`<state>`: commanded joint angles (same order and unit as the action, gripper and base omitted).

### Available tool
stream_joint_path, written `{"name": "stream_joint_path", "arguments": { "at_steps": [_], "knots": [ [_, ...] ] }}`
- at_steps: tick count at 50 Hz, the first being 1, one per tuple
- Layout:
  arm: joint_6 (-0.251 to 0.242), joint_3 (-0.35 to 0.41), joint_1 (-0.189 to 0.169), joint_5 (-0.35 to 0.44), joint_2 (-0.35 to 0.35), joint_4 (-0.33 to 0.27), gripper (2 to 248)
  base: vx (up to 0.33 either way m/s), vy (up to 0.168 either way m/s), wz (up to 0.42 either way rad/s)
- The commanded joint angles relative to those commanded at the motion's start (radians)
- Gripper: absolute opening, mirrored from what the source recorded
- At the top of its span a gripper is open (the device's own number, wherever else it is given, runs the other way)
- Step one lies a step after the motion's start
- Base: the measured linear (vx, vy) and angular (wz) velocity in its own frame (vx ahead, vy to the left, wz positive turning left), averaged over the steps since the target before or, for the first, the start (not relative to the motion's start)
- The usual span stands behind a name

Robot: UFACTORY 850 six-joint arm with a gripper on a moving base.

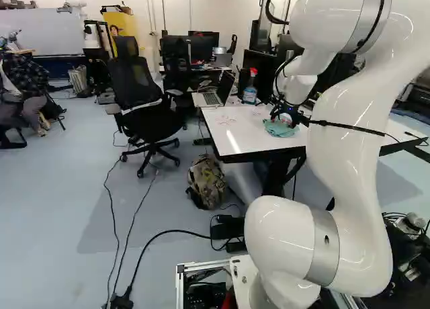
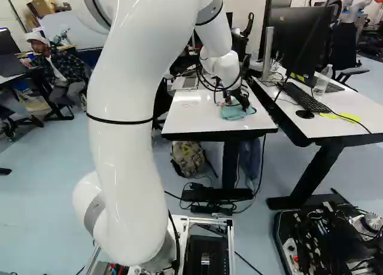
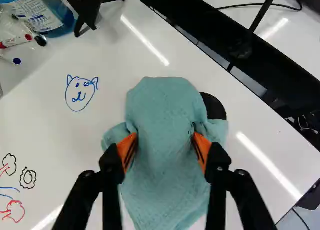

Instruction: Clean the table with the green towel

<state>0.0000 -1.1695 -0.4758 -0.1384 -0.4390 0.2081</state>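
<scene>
In the left base view my gripper (image 1: 290,113) is low over the white table (image 1: 236,140), at the teal-green towel (image 1: 279,129). In the wrist view the gripper (image 3: 164,150) has an orange pad pressed into each side of the bunched towel (image 3: 165,107), with fabric filling the space between. The towel lies on the tabletop and spreads ahead of and beneath the fingers. A blue cat-face drawing (image 3: 80,94) is beside the towel; red, black and blue marker drawings (image 3: 15,210) stand farther off to the same side.
A blue spray bottle (image 1: 250,87) and an open laptop (image 1: 216,94) stand on the table. Markers (image 3: 22,41) lie near the bottle. A second desk (image 2: 353,122) with a monitor and keyboard adjoins at the right. An office chair (image 1: 142,94) and backpack (image 1: 207,181) are on the floor.
</scene>
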Motion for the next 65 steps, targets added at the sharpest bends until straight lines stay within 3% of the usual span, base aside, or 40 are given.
{"name": "stream_joint_path", "arguments": {
  "at_steps": [3, 4, 8, 9, 13, 14, 19, 20, 43, 65],
  "knots": [
    [0.0, 0.0, 0.0, 0.0, 0.0, 0.0, 162, 0.0, 0.0, 0.0],
    [0.0, 0.0, 0.0, 0.0, 0.0, 0.0, 124, 0.0, 0.0, 0.0],
    [0.0, 0.0, 0.0, 0.0, 0.0, 0.0, 124, 0.0, 0.0, 0.0],
    [0.0, 0.0, 0.0, 0.0, 0.0, 0.0, 88, 0.0, 0.0, 0.0],
    [0.0, 0.0, 0.0, 0.0, 0.0, 0.0, 88, 0.0, 0.0, 0.0],
    [0.0, 0.0, 0.0, 0.0, 0.0, 0.0, 57, 0.0, 0.0, 0.0],
    [0.0, 0.0, 0.0, 0.0, 0.0, 0.0, 57, 0.0, 0.0, 0.0],
    [0.0, 0.0, 0.0, 0.0, 0.0, 0.0, 46, 0.0, 0.0, 0.0],
    [0.0, 0.012, 0.003, 0.0, 0.043, 0.0, 46, 0.0, 0.0, 0.0],
    [0.0, 0.037, 0.046, 0.0, 0.11, 0.0, 46, 0.0, 0.0, 0.0]
  ]
}}
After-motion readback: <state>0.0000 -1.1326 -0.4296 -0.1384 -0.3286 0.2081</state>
